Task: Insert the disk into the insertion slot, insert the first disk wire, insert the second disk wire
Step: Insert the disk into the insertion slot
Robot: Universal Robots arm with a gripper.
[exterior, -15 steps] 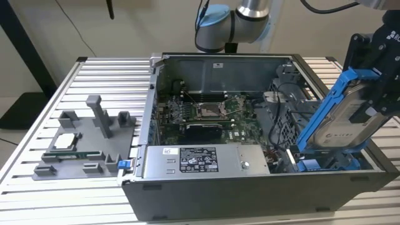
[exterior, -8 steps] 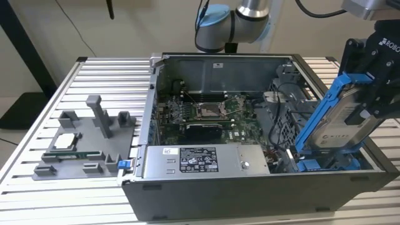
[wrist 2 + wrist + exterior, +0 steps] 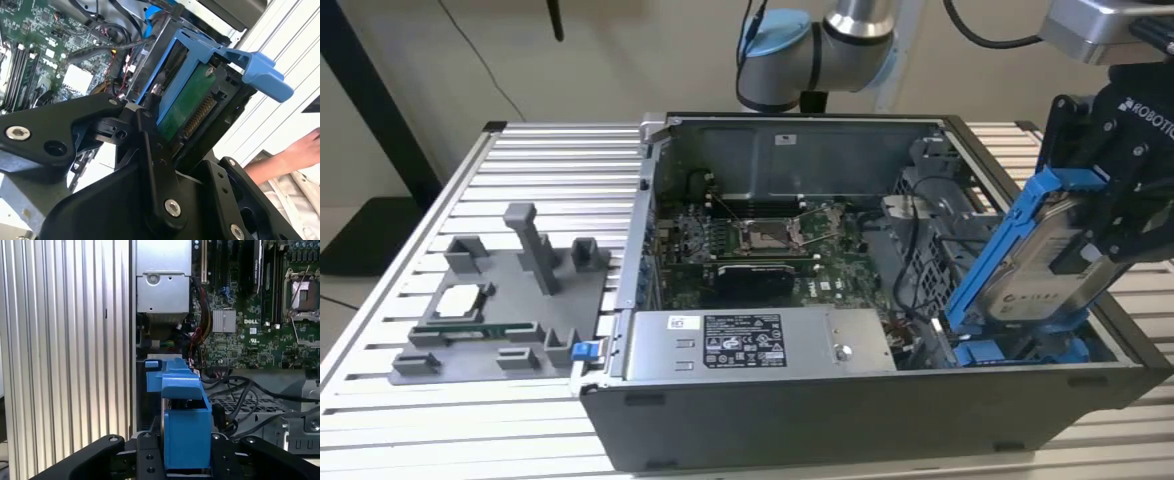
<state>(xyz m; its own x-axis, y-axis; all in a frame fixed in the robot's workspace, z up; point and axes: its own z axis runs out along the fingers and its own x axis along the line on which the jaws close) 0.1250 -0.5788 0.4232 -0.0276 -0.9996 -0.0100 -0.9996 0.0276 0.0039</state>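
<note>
My gripper clamped on the disk, disk tilted over the insertion slot at the case's end on the exterior view's right, power-supply box along its near wall, motherboard behind that, parts fixture beside the case, toward the bench's edge on the exterior view's left.

The arm is built of round silver-grey tubes meeting at bulky joints capped in pale blue, with black cables looping beside it at the far side of the scene. The gripper is matt black and angular, its body bearing white lettering, topped by a light grey metal block. In both wrist views its linkage shows as flat black bars with rounded ends, joined by silver socket-head screws and open pivot holes.
</note>
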